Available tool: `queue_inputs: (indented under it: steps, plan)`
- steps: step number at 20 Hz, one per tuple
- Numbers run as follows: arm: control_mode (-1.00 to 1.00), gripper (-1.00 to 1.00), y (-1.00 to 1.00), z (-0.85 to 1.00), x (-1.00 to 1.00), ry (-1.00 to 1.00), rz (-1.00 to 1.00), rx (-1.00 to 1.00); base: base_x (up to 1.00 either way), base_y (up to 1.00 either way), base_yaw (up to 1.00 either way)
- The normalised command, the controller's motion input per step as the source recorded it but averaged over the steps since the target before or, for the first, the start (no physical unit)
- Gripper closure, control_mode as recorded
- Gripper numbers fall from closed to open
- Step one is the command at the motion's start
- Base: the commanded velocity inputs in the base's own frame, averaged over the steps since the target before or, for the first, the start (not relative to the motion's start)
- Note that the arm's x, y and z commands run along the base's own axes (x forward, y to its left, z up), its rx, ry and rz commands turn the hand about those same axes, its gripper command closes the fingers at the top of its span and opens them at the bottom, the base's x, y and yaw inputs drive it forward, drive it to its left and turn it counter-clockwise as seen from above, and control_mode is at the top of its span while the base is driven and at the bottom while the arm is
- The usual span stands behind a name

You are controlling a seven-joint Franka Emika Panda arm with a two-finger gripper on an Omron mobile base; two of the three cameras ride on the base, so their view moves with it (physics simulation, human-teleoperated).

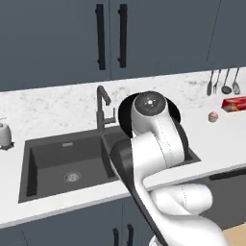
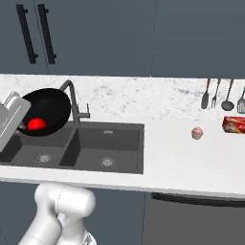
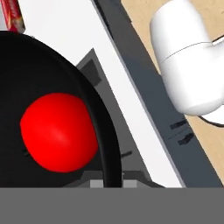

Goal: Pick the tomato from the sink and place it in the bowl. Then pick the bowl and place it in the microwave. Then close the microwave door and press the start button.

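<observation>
The black bowl (image 2: pixel 48 107) hangs tilted above the left basin of the dark sink (image 2: pixel 110 139), beside the faucet (image 2: pixel 72 95). The red tomato (image 2: pixel 36 124) lies inside it, low against the rim. My gripper (image 2: pixel 20 119) reaches in from the left and is shut on the bowl's rim. In the hand view the rim (image 3: pixel 109 144) runs down between my gripper's (image 3: pixel 109 183) tips, with the tomato (image 3: pixel 59 131) just left of it. In the left base view my arm's joint covers most of the bowl (image 1: pixel 126 113), above the sink (image 1: pixel 67 158). The microwave is out of view.
On the white counter (image 2: pixel 191 162) to the right sit a pinkish cupcake (image 2: pixel 196 133) and a red box (image 2: pixel 234 124). Utensils (image 2: pixel 222 95) hang on the back wall. A white jar (image 1: pixel 5 134) stands left of the sink. Dark cabinets (image 1: pixel 110 38) hang above.
</observation>
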Motion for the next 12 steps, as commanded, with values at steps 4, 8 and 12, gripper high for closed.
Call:
queue_inputs:
  steps: [4,8,12]
  plan:
    - [1.00,1.00,0.00,0.00,0.00,0.00,0.00,0.00,-0.18,0.11,-0.72]
    - [1.00,1.00,0.00,0.00,0.00,0.00,0.00,0.00,-0.11,0.11,-0.86]
    - [1.00,1.00,0.00,0.00,0.00,0.00,0.00,0.00,0.00,0.05,-0.94]
